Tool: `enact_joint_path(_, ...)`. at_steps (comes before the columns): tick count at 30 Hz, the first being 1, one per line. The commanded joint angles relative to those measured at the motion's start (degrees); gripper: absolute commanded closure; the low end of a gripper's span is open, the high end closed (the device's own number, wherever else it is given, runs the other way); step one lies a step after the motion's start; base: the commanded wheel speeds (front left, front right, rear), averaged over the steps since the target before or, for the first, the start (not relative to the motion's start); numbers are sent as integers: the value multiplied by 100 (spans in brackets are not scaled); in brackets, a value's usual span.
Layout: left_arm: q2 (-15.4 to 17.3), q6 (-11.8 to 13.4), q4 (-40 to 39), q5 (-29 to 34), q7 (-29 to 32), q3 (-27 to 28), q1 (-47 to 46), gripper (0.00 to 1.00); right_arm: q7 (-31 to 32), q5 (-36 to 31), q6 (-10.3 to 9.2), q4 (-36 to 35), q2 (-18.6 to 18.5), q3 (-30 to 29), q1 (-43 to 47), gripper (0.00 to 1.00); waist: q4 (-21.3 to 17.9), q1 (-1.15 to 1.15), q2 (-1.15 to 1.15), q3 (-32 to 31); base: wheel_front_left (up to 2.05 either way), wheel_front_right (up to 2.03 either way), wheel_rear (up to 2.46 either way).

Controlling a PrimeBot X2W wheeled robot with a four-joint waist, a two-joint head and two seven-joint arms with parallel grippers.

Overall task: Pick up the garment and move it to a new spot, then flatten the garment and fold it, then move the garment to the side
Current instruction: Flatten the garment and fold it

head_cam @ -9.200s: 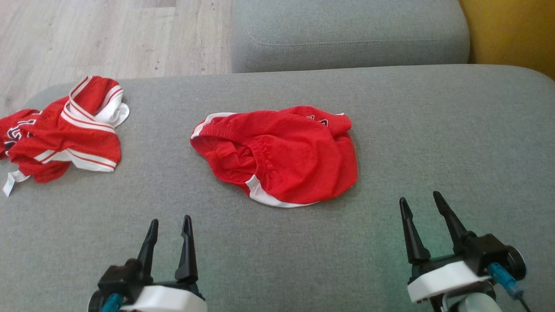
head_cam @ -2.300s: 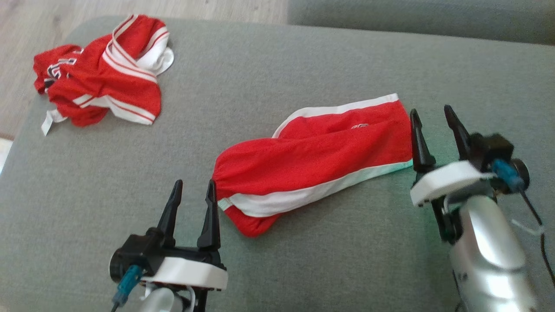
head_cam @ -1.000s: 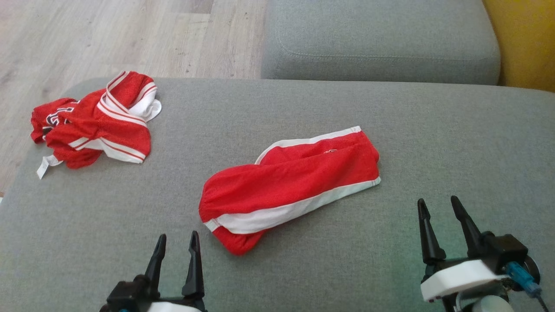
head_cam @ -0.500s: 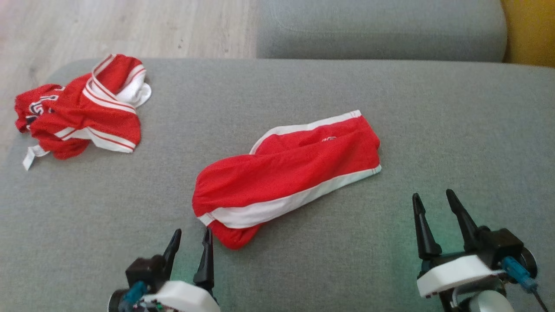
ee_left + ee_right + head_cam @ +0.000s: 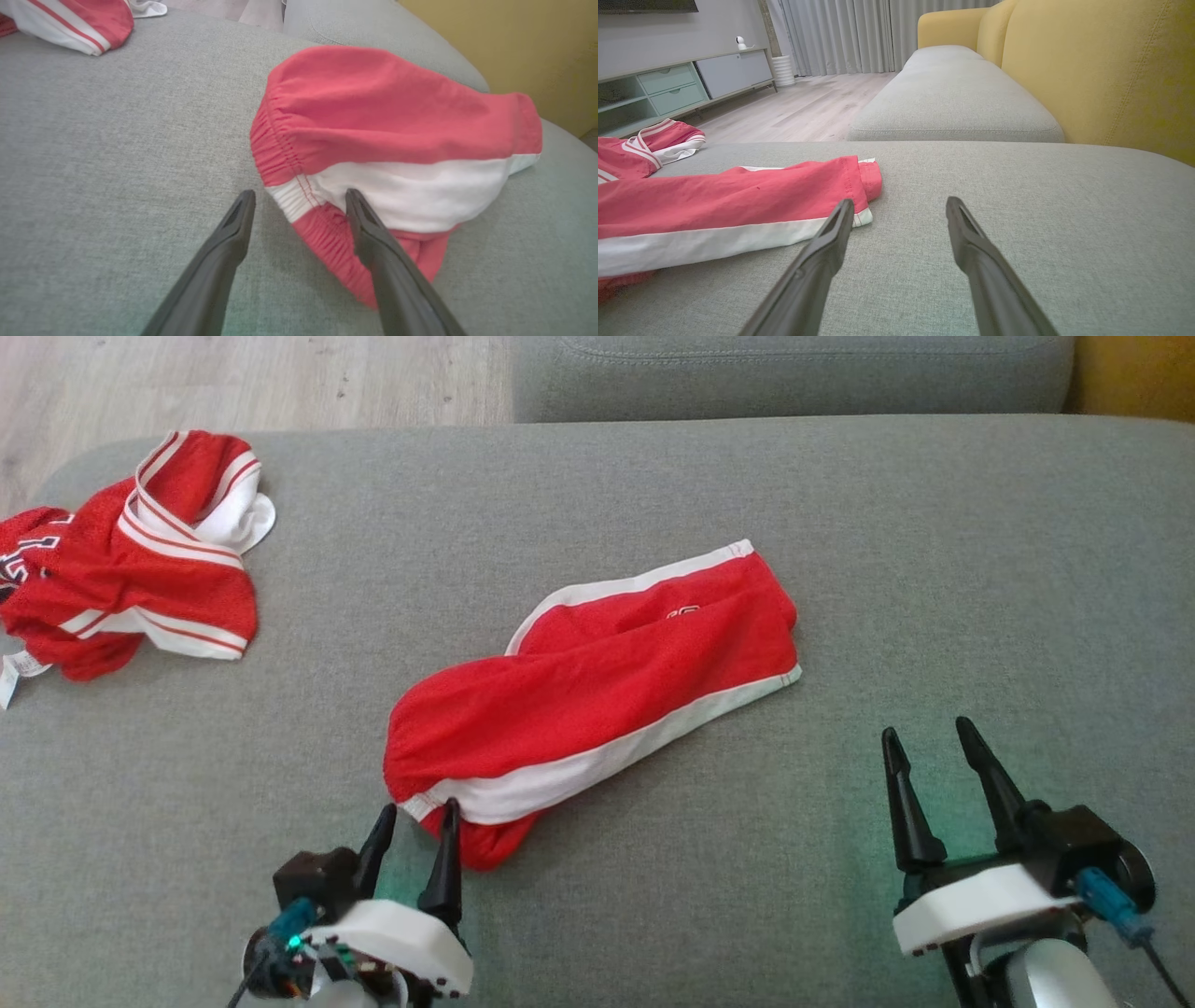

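Observation:
The garment (image 5: pixel 597 695) is a pair of red shorts with white side stripes, lying folded lengthwise and slanted across the grey cushion (image 5: pixel 653 504). My left gripper (image 5: pixel 417 812) is open at the garment's near-left waistband end, its right finger over the white stripe. In the left wrist view the elastic waistband (image 5: pixel 285 158) sits just beyond the open left gripper (image 5: pixel 299 198). My right gripper (image 5: pixel 920 733) stands open over bare cushion, to the right of and below the garment's hem end (image 5: pixel 859 186). In the right wrist view the right gripper (image 5: pixel 899 205) holds nothing.
A second red and white garment (image 5: pixel 131 579) lies crumpled at the cushion's far left corner. Another grey cushion (image 5: pixel 794 373) lies beyond, with a yellow sofa back (image 5: pixel 1101 70) to the right. Wood floor (image 5: pixel 233 378) lies past the far edge, at the left.
My left gripper has lowered to the garment's waistband end. The camera has tilted, shifting the whole scene up and left. The right gripper has stayed open in place.

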Motion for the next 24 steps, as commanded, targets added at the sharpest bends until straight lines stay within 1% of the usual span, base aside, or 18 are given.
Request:
enact_joint_path(1, -10, -53, -121, -86, -90, 187, -267, 0, 12, -25, -4, -205, -30, 135, -218, 0, -3, -1, 0, 10, 0, 0, 0)
enact_joint_path(2, -30, -102, -108, -120, -104, 184, -280, 1, 12, -27, -4, -205, -30, 130, -215, 0, 0, -1, 0, 16, 0, 0, 0)
enact_joint_path(3, -46, -163, -92, -150, -97, 163, -289, 9, 14, -29, -4, -197, -30, 128, -211, 0, 4, -1, 0, 19, 0, 0, 0)
enact_joint_path(4, -65, -234, -69, -193, -63, 137, -291, 15, 13, -30, -4, -188, -30, 128, -209, 0, 9, -1, 0, 19, 0, 0, 0)
enact_joint_path(5, -83, -282, -40, -235, -38, 126, -296, 23, 12, -29, -4, -178, -30, 131, -209, 0, 14, -1, 0, 18, 0, 0, 0)
enact_joint_path(7, -98, -329, 33, -257, -30, 101, -323, 30, 9, -25, -4, -156, -30, 149, -216, 0, 14, -1, 0, 7, 0, 0, 0)
enact_joint_path(9, -146, -384, 155, -328, -29, 101, -390, 32, 8, -22, -4, -138, -30, 172, -229, 0, 10, -1, 0, -6, 0, 0, 0)
enact_joint_path(10, -156, -398, 196, -338, -37, 100, -422, 36, 7, -24, -4, -137, -30, 180, -231, 0, 8, -1, 0, -9, 0, 0, 0)
enact_joint_path(12, -167, -423, 255, -339, -74, 93, -486, 49, 4, -29, -4, -137, -30, 199, -232, 0, -3, -1, 0, -8, 0, 0, 0)
enact_joint_path(15, -197, -483, 276, -364, -156, 84, -547, 51, 0, -34, -4, -130, -30, 215, -235, 0, -11, -1, 0, 0, 0, 0, 0)
enact_joint_path(17, -209, -508, 271, -364, -205, 71, -568, 56, 6, -40, -4, -103, -30, 213, -243, 0, -9, -1, 0, 10, 0, 0, 0)
enact_joint_path(19, -230, -557, 229, -387, -261, 62, -582, 66, 19, -66, -4, -61, -30, 204, -281, 0, -1, -1, 0, 26, 0, 0, 0)
enact_joint_path(21, -244, -584, 188, -395, -304, 50, -596, 83, 46, -134, -4, -4, -30, 201, -357, 0, 11, -1, 0, 48, 0, 0, 0)
enact_joint_path(22, -247, -590, 170, -392, -322, 45, -605, 94, 66, -195, -4, 38, -30, 198, -408, 0, 18, -1, 0, 57, 0, 0, 0)
enact_joint_path(23, -251, -592, 147, -389, -346, 45, -612, 100, 87, -251, -4, 87, -30, 198, -463, 0, 26, -1, 0, 67, 0, 0, 0)
enact_joint_path(24, -254, -589, 124, -384, -371, 48, -618, 100, 109, -298, -4, 139, -30, 195, -524, 0, 38, -1, 0, 78, 0, 0, 0)
